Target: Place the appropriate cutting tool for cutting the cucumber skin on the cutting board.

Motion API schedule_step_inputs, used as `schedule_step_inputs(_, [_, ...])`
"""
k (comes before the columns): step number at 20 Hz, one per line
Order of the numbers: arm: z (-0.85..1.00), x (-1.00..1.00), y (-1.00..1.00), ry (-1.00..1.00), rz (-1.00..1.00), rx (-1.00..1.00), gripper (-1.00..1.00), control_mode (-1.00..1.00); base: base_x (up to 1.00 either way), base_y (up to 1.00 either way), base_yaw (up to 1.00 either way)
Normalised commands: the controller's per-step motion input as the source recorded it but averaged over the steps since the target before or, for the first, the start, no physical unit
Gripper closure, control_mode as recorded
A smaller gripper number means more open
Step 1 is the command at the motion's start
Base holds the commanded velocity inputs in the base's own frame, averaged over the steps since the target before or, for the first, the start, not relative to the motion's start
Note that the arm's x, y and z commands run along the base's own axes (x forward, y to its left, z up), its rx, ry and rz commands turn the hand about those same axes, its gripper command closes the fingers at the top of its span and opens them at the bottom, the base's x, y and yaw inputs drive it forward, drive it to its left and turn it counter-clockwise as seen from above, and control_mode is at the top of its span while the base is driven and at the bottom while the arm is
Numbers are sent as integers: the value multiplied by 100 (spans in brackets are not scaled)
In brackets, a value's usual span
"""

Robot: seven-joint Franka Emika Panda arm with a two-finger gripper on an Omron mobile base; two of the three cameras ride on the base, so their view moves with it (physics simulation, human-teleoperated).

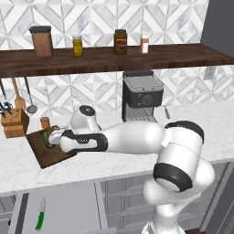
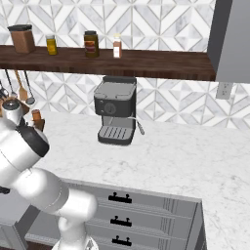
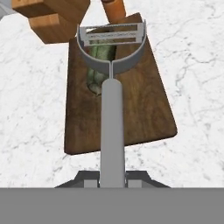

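In the hand view my gripper is shut on the slim handle of the grey metal peeler. Its wide Y-shaped head points away from me over the dark brown cutting board. The short dark green cucumber lies on the board, partly behind the peeler's head. From the left base view, the gripper sits low over the far end of the cutting board on the marble counter. I cannot tell whether the peeler touches the board.
A tan knife block and a small orange-brown jar stand just behind the board. A coffee machine stands to the right. A green-handled knife lies in the open drawer below the counter edge.
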Motion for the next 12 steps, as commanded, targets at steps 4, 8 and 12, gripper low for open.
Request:
schedule_step_inputs(4, [0,43,0,0,0,0,100,-100,0,0,0])
schedule_step_inputs(8, [0,77,0,0,0,0,100,-100,0,0,0])
schedule_step_inputs(12, [0,27,4,0,0,-1,100,-100,0,0,0])
